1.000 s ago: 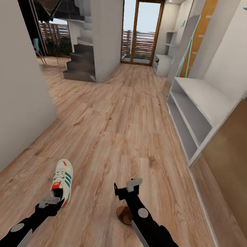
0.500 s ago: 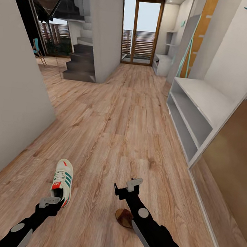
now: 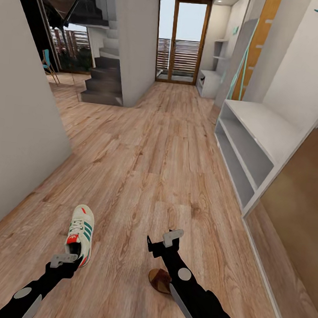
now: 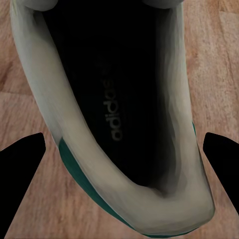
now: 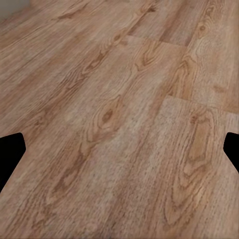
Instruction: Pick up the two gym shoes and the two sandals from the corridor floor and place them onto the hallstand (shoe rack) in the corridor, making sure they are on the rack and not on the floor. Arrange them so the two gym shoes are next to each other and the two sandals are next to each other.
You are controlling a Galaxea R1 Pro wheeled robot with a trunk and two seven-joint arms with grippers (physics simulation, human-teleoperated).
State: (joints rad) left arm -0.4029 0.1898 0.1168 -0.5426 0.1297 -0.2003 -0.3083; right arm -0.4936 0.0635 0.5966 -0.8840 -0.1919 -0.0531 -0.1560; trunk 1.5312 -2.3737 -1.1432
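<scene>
Corridor scene, head view. One gym shoe [image 3: 80,234] is held off the corridor floor [image 3: 144,167], toe pointing away from the robot, with the left gripper [image 3: 64,258] at its heel end. In the left wrist view the shoe's dark opening and white collar [image 4: 119,124] sit between the two dark fingertips [image 4: 22,164], which stand wide apart at either side and grip the shoe (the teal sole edge shows below the collar). The right gripper [image 3: 165,241] hangs above bare planks; its fingers are likewise spread, as the right wrist view confirms with wood grain [image 5: 119,114] between the tips. A brown sandal [image 3: 159,279] rests on the floor, partly hidden under the right forearm. The hallstand [image 3: 257,138], light grey with open shelves, stands along the right wall, well apart from both shoes.
</scene>
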